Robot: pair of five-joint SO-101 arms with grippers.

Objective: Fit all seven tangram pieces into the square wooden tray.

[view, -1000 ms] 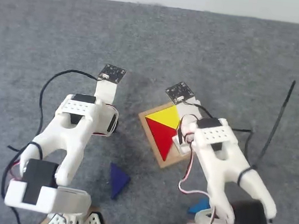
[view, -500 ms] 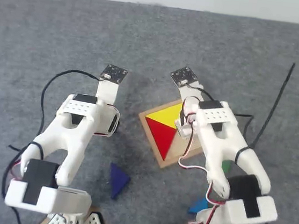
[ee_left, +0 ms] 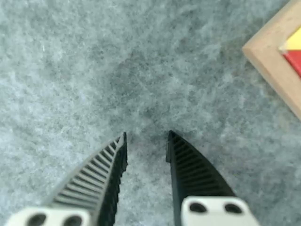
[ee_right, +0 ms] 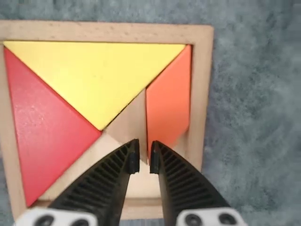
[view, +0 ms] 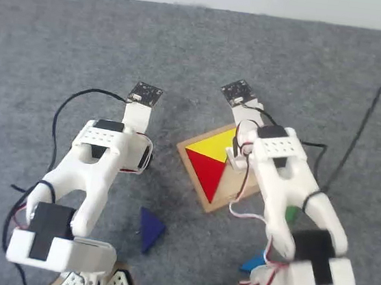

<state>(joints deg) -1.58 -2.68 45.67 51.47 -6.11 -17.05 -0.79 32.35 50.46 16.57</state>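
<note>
The wooden tray [ee_right: 202, 84] sits on the table [view: 64, 45] right of centre, turned corner-on. In it, one large triangle [view: 212, 147] fills the far part and another [view: 206, 172] the near-left part, edges touching; a third piece [ee_right: 168, 103] lies against a side wall. The right gripper [ee_right: 142, 162] is above the tray, and the left gripper [ee_left: 146, 141] is above the table left of it. A loose triangle [view: 149, 229] lies near-left of the tray between the arms. Two partly hidden pieces [view: 254, 262] [view: 292, 213] lie by the right arm.
</note>
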